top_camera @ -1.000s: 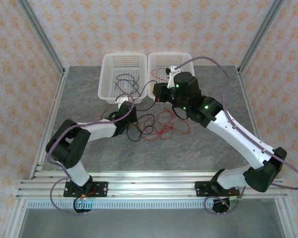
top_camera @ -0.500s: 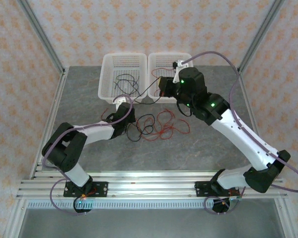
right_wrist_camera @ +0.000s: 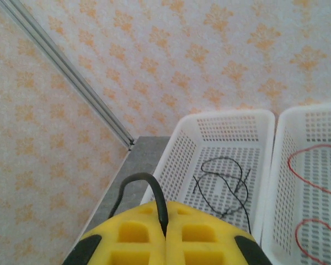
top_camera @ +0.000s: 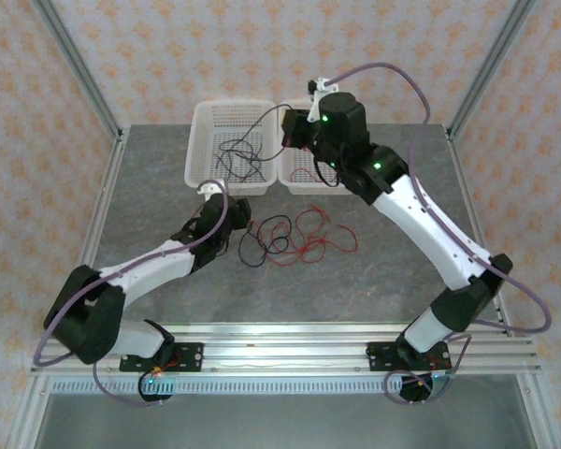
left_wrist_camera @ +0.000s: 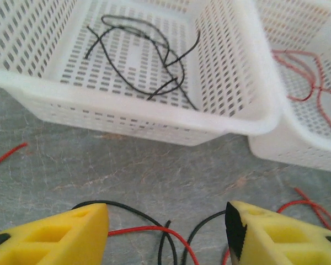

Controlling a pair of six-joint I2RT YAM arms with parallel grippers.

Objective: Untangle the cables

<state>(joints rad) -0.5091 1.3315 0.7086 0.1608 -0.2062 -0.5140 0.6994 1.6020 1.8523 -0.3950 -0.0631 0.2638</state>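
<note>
Our right jaws pinch a black cable (right_wrist_camera: pixel 160 201) high at 12 o'clock over the baskets (top_camera: pixel 198 150). Left jaws gape wide above the red-and-black tangle (top_camera: pixel 299 238), mid-surface (top_camera: pixel 402 281).

Light: bright and even from overhead.
Shadows: faint, soft on the desk (top_camera: pixel 383 281).
Glare: pale patch on the front rail (top_camera: pixel 262 330).
Blur: yellow pads (left_wrist_camera: pixel 49 237) by my left wrist camera look soft.
</note>
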